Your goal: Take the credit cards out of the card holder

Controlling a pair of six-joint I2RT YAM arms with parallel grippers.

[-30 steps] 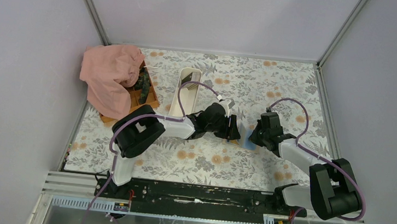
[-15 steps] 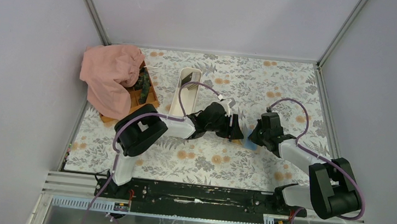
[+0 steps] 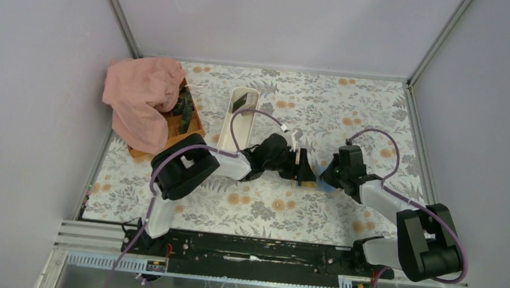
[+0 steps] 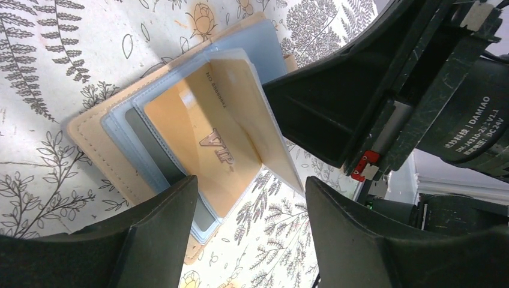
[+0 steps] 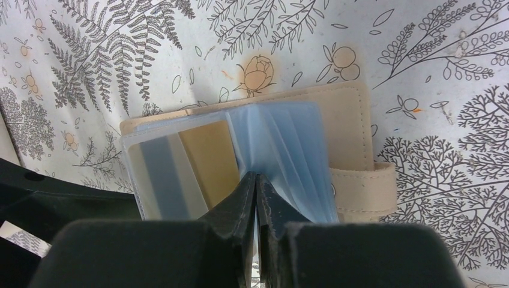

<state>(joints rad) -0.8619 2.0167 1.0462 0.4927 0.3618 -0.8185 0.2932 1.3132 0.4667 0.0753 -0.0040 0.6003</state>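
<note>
At table (image 3: 355, 104) centre, right gripper (image 5: 256, 179) pinches card holder (image 5: 351, 120) sleeves; left gripper (image 4: 249, 186), spread, faces tan credit card (image 4: 210, 138). Next, probably: close, withdraw.

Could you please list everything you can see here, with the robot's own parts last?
card holder: 1, tan cover with blue sleeves, lying open mid-table
gold card: 1, in the holder's top sleeve
grey card: 1, in the sleeve under the gold one
tray: 1, white, left of centre
dark flat item: 1, at the tray's far end; too small to identify
box: 1, brown wood, far left
cloth: 1, pink, draped over the box
table: 1, floral cover
left arm: white and black, jaws open with the gold card's end between them
right arm: white and black, jaws shut on a blue sleeve
</note>
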